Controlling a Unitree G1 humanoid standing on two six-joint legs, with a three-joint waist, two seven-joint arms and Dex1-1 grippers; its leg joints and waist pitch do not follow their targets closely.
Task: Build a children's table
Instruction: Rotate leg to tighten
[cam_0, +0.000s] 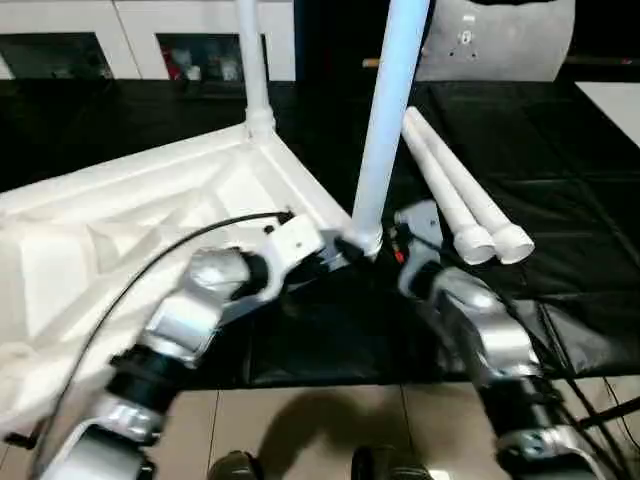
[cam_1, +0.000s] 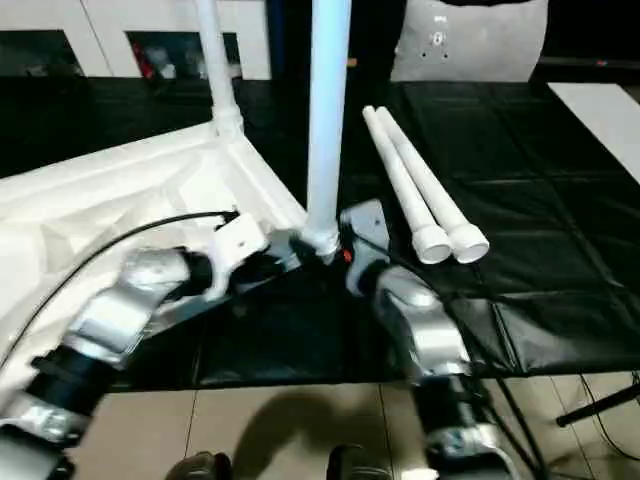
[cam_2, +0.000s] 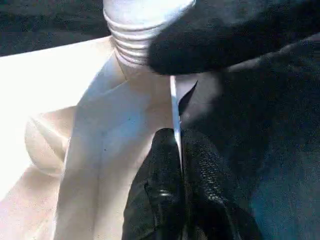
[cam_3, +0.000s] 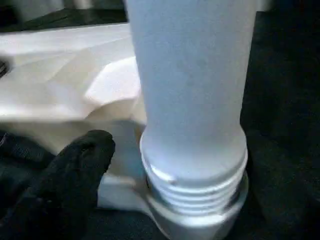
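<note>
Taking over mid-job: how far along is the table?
One leg stands in the far corner socket of the upturned top. A second leg stands upright at the near corner, its threads still exposed. The left gripper pinches the top's edge there; the right gripper is beside the leg. Two legs lie unfitted on the mat.

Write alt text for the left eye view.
A white table leg stands upright in the near corner socket of the upturned white tabletop, with the left gripper and right gripper flanking its base. Another leg stands at the far corner; two spare legs lie on the black mat.
</note>
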